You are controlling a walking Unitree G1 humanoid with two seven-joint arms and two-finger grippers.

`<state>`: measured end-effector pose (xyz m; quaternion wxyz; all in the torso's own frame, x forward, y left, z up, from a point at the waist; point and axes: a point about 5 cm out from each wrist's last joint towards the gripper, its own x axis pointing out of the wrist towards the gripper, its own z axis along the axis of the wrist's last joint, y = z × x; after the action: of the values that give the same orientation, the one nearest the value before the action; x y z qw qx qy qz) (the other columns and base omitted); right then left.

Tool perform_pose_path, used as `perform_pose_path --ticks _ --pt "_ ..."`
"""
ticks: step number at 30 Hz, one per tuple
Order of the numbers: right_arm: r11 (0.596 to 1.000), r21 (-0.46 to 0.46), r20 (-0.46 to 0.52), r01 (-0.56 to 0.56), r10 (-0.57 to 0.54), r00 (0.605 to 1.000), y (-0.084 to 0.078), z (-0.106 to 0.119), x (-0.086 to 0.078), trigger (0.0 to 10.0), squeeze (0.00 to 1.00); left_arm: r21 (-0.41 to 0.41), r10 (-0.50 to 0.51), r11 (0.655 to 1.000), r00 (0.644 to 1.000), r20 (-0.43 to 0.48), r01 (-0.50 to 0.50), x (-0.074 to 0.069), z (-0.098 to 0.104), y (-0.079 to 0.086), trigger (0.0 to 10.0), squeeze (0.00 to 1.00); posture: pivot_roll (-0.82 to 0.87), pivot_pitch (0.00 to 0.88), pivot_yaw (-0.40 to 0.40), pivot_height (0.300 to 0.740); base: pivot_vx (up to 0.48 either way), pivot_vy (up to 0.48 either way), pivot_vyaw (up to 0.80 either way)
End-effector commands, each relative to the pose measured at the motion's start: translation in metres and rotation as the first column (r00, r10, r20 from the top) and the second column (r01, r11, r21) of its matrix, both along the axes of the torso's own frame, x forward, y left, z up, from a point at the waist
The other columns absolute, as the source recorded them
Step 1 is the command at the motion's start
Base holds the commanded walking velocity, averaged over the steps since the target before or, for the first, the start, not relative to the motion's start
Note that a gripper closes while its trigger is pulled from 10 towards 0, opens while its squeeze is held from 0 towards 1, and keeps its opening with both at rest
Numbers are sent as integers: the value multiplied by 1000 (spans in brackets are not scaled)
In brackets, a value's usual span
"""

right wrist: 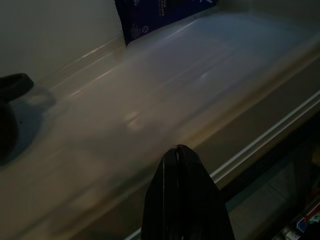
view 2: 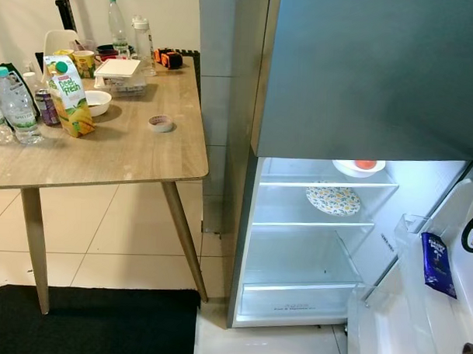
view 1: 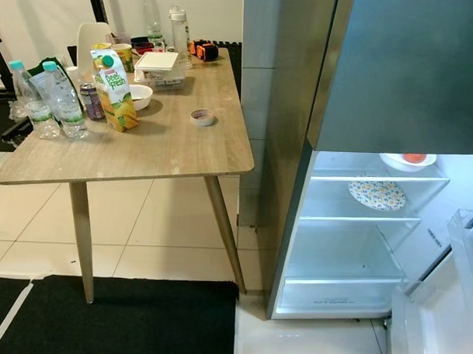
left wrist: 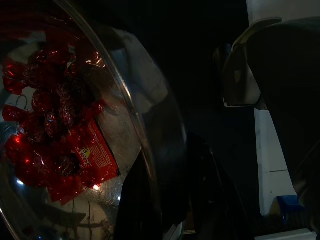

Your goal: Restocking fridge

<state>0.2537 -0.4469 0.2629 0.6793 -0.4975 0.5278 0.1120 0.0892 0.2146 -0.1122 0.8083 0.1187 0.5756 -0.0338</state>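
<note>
Surface: a wood-grain surface (view 1: 168, 143) on slanted legs stands just beside the fridge (view 1: 293, 109), its far edge near a pale wall.
On the surface: a juice carton (view 1: 113, 91) stands upright near the left end, with a white bowl (view 1: 140, 96) just behind it, a purple can (view 1: 91, 100) beside it, and two water bottles (view 1: 56, 99) at the left edge. A roll of tape (view 1: 202, 117) lies apart toward the fridge side. A lidded white container (view 1: 159, 69), a cup (view 1: 122, 55) and two tall bottles (view 1: 165, 27) crowd the far end.
Floor: pale tiles under the surface, a black mat (view 1: 115, 316) in front.
Fridge interior: lower door open, lit. A white dish with something red (view 2: 360, 166) sits on the top shelf; a patterned plate (view 2: 333, 200) lies on the shelf below. The lowest shelf is bare.
Door: a blue packet (view 2: 438, 264) stands in the door shelf.
Left hand: (left wrist: 200, 165) very dark; it is clamped on the rim of a glass bowl (left wrist: 145, 150) holding red-wrapped sweets (left wrist: 55, 135).
Right hand: (right wrist: 179, 150) fingers pressed together, empty, over the door shelf (right wrist: 165, 100).
</note>
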Motion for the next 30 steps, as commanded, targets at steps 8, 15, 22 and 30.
perform_pose_path --ticks 8,15,22,30 --pt "936 287 32 -204 203 979 44 -42 27 10000 0 -7 -2 1000 1000 11 2 4 0 -4 10000 0 -136 0 -45 740 0 0 0" --pt "803 498 3 -329 377 926 95 -85 37 10000 0 -10 -2 1000 1000 12 2 4 0 -5 10000 0 -130 0 -38 740 0 0 0" --pt "764 554 -83 -331 446 891 126 -133 29 10000 0 -5 -2 1000 1000 14 2 5 1 -2 10000 0 -130 0 -34 740 0 0 0" --pt "854 480 -201 -202 331 922 117 -169 10 10000 0 -12 -5 1000 1000 17 6 6 1 -5 10000 0 -130 0 -34 740 0 0 0"
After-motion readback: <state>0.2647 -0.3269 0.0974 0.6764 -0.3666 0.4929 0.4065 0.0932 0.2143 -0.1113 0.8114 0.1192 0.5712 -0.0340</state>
